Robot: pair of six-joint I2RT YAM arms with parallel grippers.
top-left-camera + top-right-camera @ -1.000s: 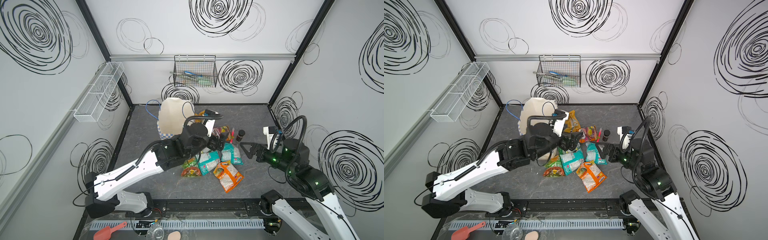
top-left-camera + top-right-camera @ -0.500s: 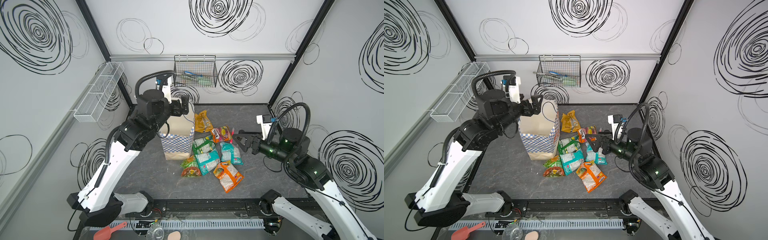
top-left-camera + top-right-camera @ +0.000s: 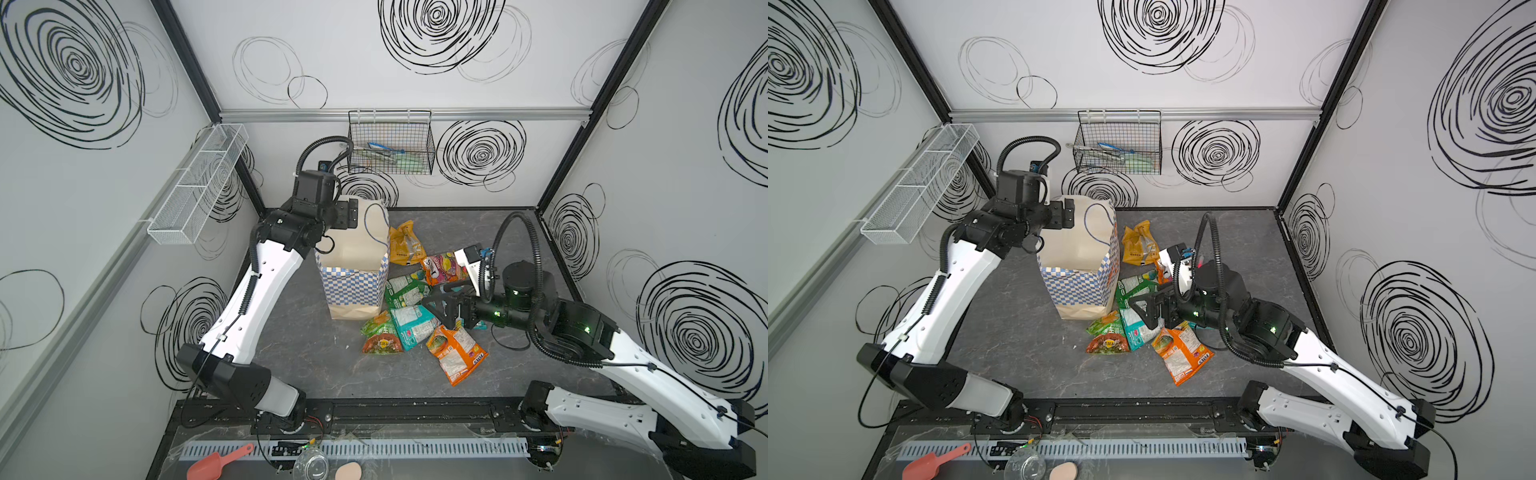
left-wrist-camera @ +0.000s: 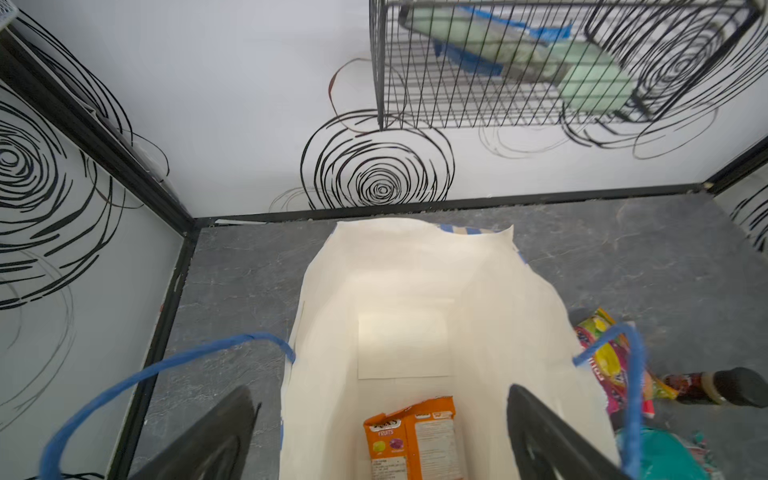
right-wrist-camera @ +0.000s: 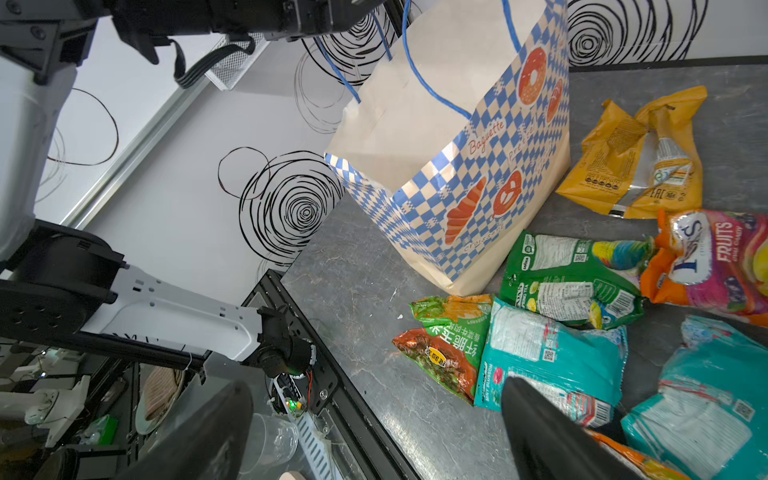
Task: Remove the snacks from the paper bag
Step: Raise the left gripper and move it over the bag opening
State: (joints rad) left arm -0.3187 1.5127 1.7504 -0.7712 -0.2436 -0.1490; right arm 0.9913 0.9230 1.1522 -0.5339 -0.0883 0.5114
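Snacks mostly out beside paper bag, one orange packet left inside; likely next: lower left claw, spread wide above it, straight in to pinch.

White walls closed the cell on three sides, each scrawled with black spiral doodles. Black posts ran up the corners, and a pale metal rail crossed the back wall. A black wire basket hung from that rail, holding pale green and blue items too blurred to name. A white mesh shelf was fixed along the wall on the left. The floor was a grey marbled slab, evenly lit, bordered in front by a black track and a slotted grey strip
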